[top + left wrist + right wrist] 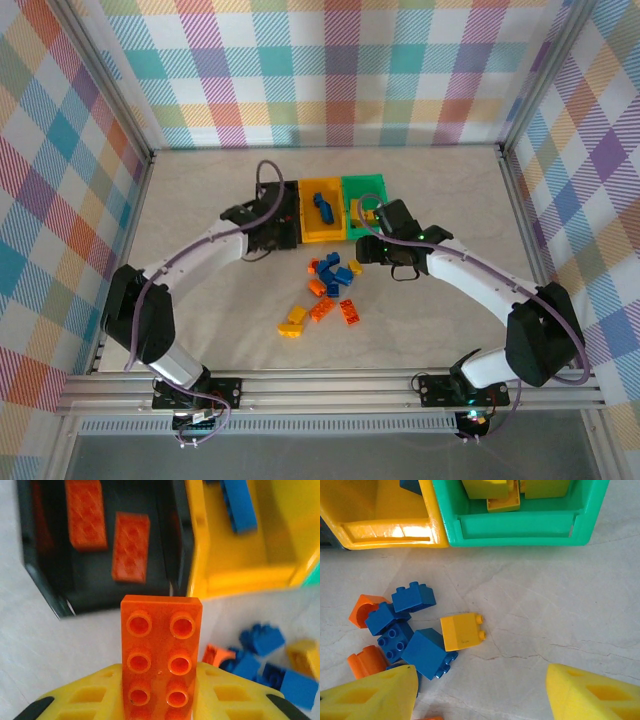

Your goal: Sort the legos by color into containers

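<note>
Orange lego [161, 655], glossy studded plastic, rectangular

A robot test cell in a lab: an aluminium-profile frame [330, 385] runs along the bottom and up the corners of the top view. Plaid cloth walls [330, 70] enclose a marble-patterned tabletop [200, 200]. Two white robot arms [205, 250] are mounted on the bottom rail.

The right gripper [481, 687] hung with its yellow fingers [592, 695] spread wide and nothing between them, just below a loose yellow brick [462, 631]. Just left of that brick lay a cluster of blue bricks [427, 652], with two orange pieces [365, 611] further left. Above the brick stood the green bin [515, 530], holding yellow bricks [502, 502]. The yellow bin [385, 530] stood above and left of the brick.
</note>
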